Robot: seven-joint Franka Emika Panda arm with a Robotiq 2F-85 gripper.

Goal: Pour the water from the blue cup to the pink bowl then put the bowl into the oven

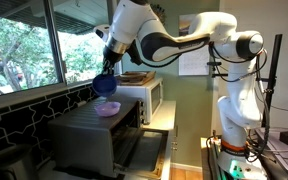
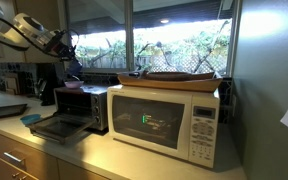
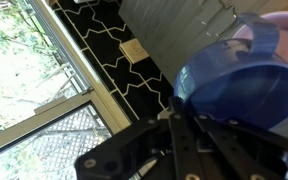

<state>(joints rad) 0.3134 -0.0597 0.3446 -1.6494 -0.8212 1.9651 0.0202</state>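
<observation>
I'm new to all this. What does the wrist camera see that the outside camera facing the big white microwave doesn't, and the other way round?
Only the wrist view: the blue cup close up and tilted, a sliver of the pink bowl behind its rim, and a wall socket on black tiles. Only the exterior view: the microwave, the oven with its door down, and the robot arm. Both: the cup and the window.

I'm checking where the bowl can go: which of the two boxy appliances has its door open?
The grey oven, with its glass door dropped down flat in front. The white microwave beside it is shut.
</observation>
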